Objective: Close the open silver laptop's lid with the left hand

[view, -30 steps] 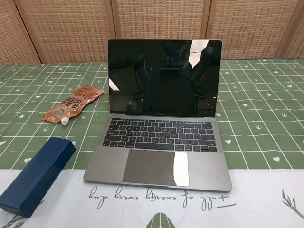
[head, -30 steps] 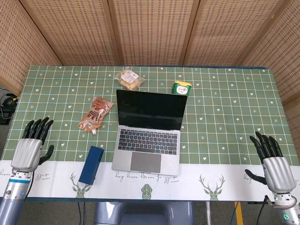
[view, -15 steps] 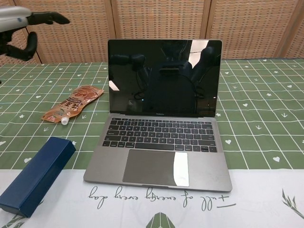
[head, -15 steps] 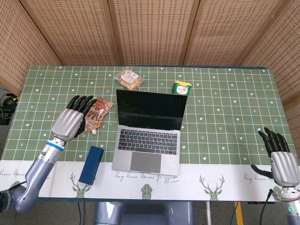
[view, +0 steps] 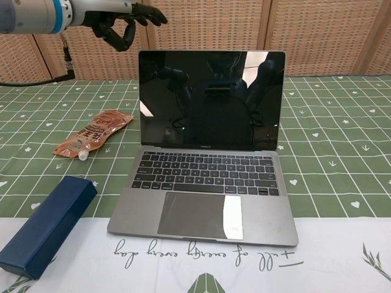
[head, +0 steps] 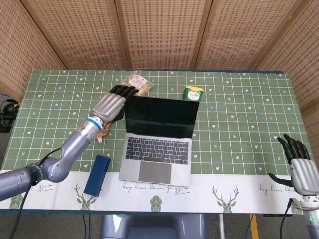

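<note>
The silver laptop [head: 158, 140] [view: 208, 165] stands open at the table's middle, its dark screen upright and facing me. My left hand [head: 110, 103] [view: 116, 18] hovers above and just left of the lid's top left corner, fingers apart and stretched toward the lid, holding nothing. It does not touch the lid. My right hand [head: 300, 168] hangs open off the table's near right corner, seen only in the head view.
An orange snack pouch [view: 91, 139] lies left of the laptop, partly under my left forearm in the head view. A blue box [head: 97, 174] lies near the front edge. A bread packet [head: 138, 83] and a green tin [head: 194, 93] sit behind the screen.
My left arm swung up from the table's left edge and rightward to the lid's top left corner. The right hand sank slightly lower. The laptop has not moved.
</note>
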